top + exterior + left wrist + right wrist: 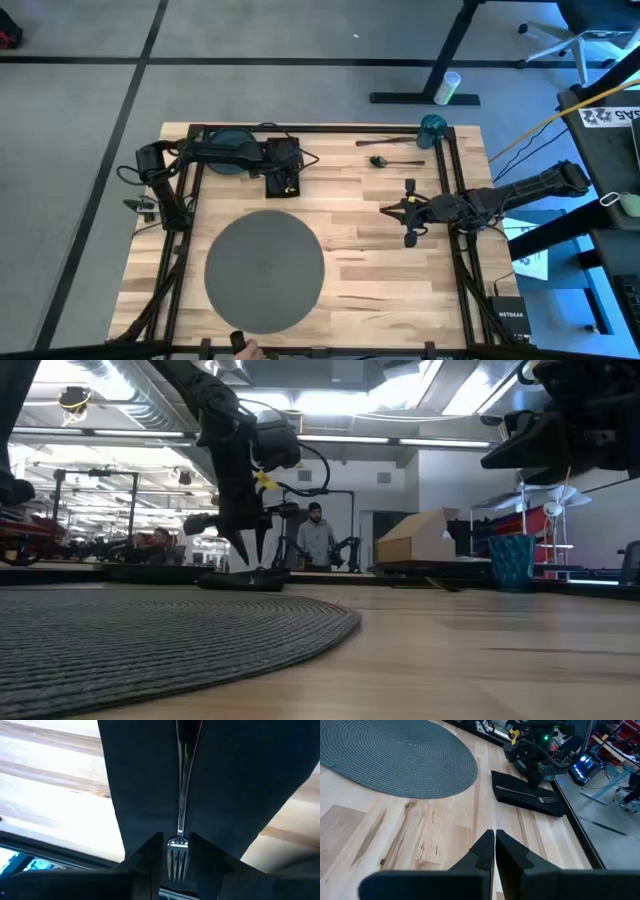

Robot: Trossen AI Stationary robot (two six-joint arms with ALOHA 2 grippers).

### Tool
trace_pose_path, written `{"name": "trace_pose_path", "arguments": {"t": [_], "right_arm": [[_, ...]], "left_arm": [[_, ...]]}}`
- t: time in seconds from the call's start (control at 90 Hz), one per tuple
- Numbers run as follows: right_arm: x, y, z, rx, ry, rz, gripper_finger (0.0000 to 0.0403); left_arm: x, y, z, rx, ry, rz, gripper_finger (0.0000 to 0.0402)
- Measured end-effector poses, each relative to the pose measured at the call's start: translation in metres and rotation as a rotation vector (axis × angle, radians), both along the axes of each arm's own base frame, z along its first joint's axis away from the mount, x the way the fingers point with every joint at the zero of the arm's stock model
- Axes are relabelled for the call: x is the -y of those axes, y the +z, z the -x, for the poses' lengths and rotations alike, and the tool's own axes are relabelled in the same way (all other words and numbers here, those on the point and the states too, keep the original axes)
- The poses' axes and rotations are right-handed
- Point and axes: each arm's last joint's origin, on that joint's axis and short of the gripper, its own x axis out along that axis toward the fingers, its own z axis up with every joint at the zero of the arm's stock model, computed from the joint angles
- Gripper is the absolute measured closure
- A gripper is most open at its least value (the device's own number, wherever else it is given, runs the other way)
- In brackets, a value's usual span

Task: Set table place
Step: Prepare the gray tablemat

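The round dark-grey placemat (265, 270) lies flat on the wooden surface (380, 270) in the lower centre of the high view, with nothing on it. In the upper left of that view the left hand (176, 852) hangs over a black napkin (527, 795) that carries a fork (178, 850). Its fingers (145, 857) stand slightly apart on either side of the fork's tines, and I cannot tell whether they touch it. The right hand (494, 845) hovers over bare wood at the right, fingers pressed together and holding nothing. A spoon (392, 160) and a teal cup (432, 126) sit near the upper right corner.
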Motion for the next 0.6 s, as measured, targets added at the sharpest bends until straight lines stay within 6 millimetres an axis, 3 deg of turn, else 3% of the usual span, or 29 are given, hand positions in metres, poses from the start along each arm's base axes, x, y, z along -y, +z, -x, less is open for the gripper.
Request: {"name": "trace_pose_path", "arguments": {"t": [0.144, 0.267, 0.389, 0.6], "right_arm": [[0.000, 0.000, 0.000, 0.000, 0.000, 0.000, 0.0401], [0.000, 0.000, 0.000, -0.004, -0.011, 0.006, 0.0401], [0.001, -0.001, 0.001, -0.009, -0.032, 0.018, 0.0402], [0.001, -0.003, 0.001, -0.026, -0.031, 0.025, 0.0402]], "left_arm": [[0.000, 0.001, -0.003, 0.015, -0.005, -0.036, 0.0333], [0.008, 0.005, -0.013, 0.142, 0.065, -0.050, 0.0361], [0.024, 0.009, -0.022, 0.227, 0.101, -0.062, 0.0395], [0.066, 0.023, -0.028, 0.397, 0.194, 0.018, 0.0401]]}}
